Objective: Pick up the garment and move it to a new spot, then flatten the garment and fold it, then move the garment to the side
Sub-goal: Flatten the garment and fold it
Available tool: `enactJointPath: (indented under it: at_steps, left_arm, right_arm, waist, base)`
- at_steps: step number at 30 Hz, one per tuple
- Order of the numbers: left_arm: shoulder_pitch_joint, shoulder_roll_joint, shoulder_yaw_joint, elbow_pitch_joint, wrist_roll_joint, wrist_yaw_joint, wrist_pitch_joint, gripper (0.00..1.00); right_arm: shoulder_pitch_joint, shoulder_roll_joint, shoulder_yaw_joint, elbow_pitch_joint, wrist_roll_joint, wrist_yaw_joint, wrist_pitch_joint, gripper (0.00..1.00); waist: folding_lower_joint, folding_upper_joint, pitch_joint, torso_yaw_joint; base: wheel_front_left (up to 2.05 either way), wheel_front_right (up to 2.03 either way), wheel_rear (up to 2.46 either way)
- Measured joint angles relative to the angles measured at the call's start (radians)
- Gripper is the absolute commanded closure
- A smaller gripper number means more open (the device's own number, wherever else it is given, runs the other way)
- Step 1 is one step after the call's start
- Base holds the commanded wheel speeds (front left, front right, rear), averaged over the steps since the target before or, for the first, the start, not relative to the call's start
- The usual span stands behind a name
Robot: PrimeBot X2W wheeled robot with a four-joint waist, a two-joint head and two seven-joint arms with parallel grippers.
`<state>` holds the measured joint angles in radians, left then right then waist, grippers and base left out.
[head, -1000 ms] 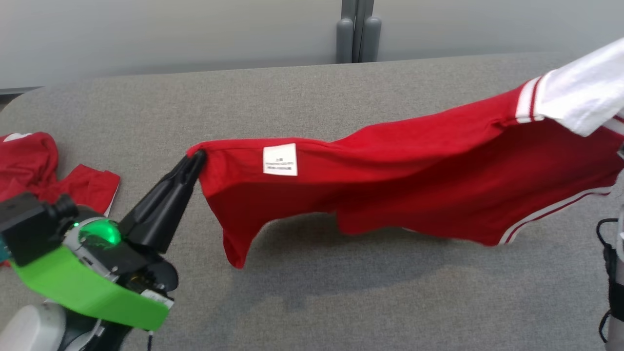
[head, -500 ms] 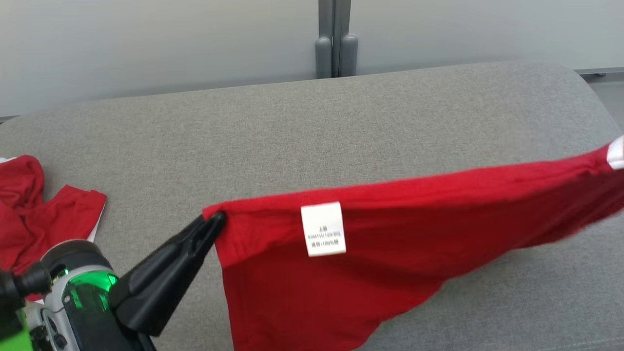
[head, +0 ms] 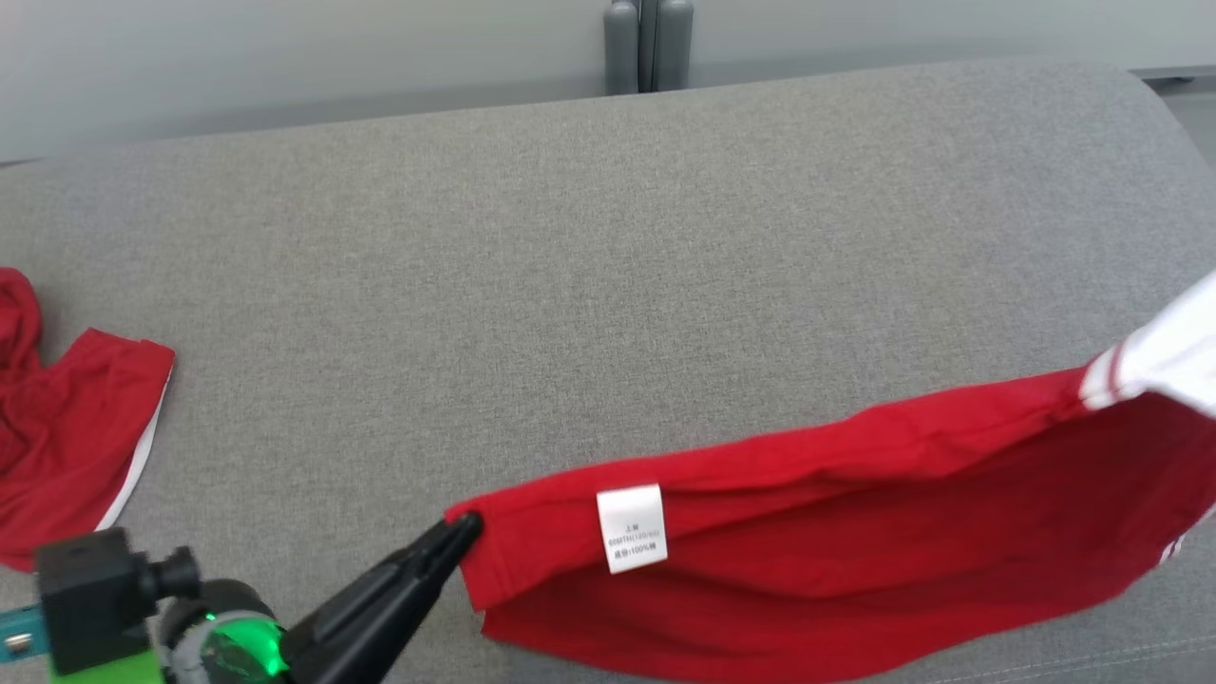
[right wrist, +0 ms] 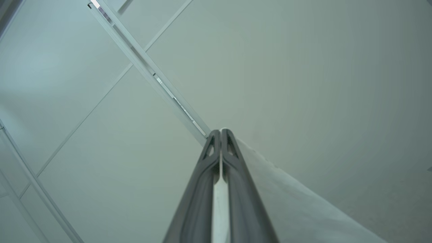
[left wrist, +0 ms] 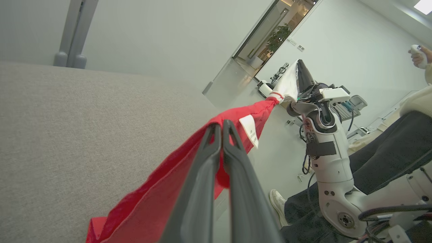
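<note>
Head view: left gripper (head: 464, 524) pinches the red jersey (head: 855, 532) at its hem corner, right gripper (right wrist: 221, 132) pinches its white sleeve (head: 1168, 361). The taut jersey has sunk toward the grey table (head: 570, 237), probably ready for flattening.

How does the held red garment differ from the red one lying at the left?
The held garment is stretched between the left gripper and right gripper; the left garment lies crumpled, ungripped. The held garment shows a white label; the left garment shows none. Both are red, white-trimmed.

A second red garment (head: 76, 446) lies crumpled on the grey fabric surface (head: 570, 237), far left; twin grey posts (head: 648, 43) behind.
</note>
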<state>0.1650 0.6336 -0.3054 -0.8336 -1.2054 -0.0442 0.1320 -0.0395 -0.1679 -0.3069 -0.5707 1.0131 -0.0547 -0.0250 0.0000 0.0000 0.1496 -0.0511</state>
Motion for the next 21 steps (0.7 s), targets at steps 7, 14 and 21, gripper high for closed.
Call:
enactJointPath:
  at_steps: [7, 14, 21]
  left_arm:
    - [-0.013, -0.08, -0.149, 0.291, -0.115, -0.007, 0.064, 1.0]
    - [-0.27, -0.201, -0.174, 0.564, -0.056, 0.006, 0.077, 1.0]
    - [-0.36, -0.27, -0.184, 0.749, 0.0, 0.025, 0.055, 0.0]
  right_arm:
    - [0.049, 0.053, 0.18, 0.18, -0.135, -0.018, 0.022, 1.0]
    - [-0.047, 0.079, 0.264, 0.318, -0.279, -0.026, -0.054, 1.0]
    - [-0.099, 0.092, 0.294, 0.409, -0.304, -0.027, -0.101, 1.0]
  waist:
    - [0.0, 0.0, 0.08, 0.005]
    - [0.0, 0.0, 0.165, 0.021]
    - [0.0001, 0.0, 0.186, 0.04]
  base:
    - [0.0, 0.0, 0.0]
    - [0.0, 0.0, 0.0]
    - [0.0, 0.0, 0.0]
